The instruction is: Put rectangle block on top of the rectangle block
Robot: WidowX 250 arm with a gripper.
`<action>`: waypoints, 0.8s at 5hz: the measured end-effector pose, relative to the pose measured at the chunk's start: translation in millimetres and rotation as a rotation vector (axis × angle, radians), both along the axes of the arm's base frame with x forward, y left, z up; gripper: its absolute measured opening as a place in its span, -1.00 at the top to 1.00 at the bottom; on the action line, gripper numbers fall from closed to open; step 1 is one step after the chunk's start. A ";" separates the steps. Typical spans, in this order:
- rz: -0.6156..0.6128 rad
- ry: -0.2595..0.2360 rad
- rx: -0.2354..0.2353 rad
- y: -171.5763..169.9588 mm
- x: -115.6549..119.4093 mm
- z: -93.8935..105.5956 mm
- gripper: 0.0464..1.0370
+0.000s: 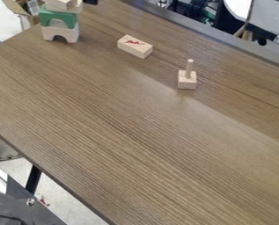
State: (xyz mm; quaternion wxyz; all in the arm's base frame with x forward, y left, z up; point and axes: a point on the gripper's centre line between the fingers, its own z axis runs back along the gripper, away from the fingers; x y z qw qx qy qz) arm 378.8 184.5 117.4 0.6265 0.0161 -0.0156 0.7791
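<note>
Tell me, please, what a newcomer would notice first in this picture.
Probably the green arch block at the upper left, standing on a pale arch block. Next, the rectangular block with a red mark, near the top middle, and, right of it, a small block with an upright peg.

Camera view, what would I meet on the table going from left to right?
Stack of blocks, then the rectangle block with a red mark, then the peg block.

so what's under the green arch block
Under the green arch block is a pale arch block, its opening facing down. Its top is covered where the green one rests.
</note>
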 end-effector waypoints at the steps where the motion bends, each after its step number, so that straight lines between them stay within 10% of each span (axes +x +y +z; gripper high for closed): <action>1: -0.010 -0.008 -0.008 6.2 -2.6 0.6 -0.92; 4: 0.030 -0.003 -0.023 35.3 -19.5 20.8 -0.92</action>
